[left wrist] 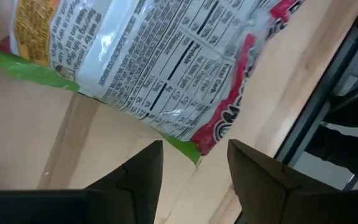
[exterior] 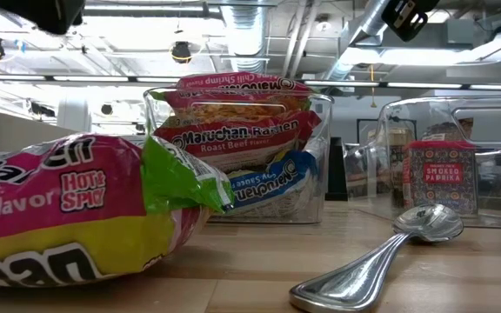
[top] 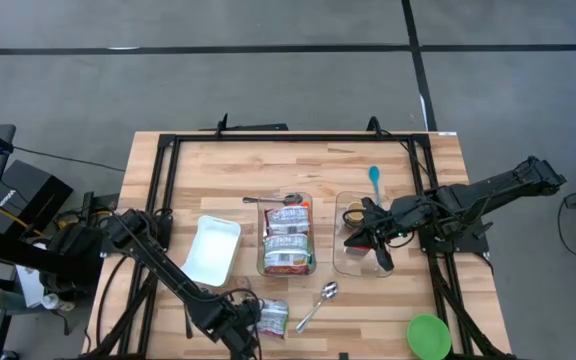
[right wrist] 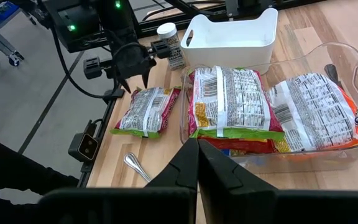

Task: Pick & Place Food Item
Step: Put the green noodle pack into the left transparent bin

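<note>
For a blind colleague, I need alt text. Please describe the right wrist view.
The shut right gripper hangs in front of a clear bin holding ramen packets. Beyond it, one ramen packet lies on the wooden table below the open left gripper, near a white tub and a spoon.

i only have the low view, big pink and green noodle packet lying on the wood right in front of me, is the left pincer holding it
Observer: No. The left pincer is open, and the pink and green noodle packet lies flat on the table just ahead of its fingertips, not between them.
Operator: where's the right pincer
Observer: The right pincer is shut on nothing, above the right-hand clear plastic bin.
Operator: anything left of the noodle bin
Observer: A white rectangular plastic tub stands there, with nothing in it.
</note>
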`<move>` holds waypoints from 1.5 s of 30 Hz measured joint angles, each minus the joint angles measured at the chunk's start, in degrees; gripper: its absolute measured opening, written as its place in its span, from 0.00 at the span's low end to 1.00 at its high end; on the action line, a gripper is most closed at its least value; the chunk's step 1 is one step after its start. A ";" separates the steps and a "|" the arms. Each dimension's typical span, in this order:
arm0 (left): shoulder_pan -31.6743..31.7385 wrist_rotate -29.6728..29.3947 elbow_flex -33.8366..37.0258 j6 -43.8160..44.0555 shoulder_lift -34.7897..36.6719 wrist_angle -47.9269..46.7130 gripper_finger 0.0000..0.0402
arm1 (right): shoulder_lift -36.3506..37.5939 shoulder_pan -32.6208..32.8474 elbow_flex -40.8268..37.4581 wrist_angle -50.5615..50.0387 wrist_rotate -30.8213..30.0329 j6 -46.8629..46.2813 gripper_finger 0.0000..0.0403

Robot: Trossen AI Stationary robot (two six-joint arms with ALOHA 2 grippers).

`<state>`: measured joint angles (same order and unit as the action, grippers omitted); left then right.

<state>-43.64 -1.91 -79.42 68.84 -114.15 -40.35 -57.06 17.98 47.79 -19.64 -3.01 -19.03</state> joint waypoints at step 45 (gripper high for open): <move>0.11 -1.22 5.73 0.83 0.15 12.49 0.01 | 0.00 0.01 0.00 -0.04 -0.01 0.00 0.00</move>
<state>-43.53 -3.14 -73.69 69.67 -114.00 -27.86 -57.06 17.99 47.79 -19.67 -3.01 -19.03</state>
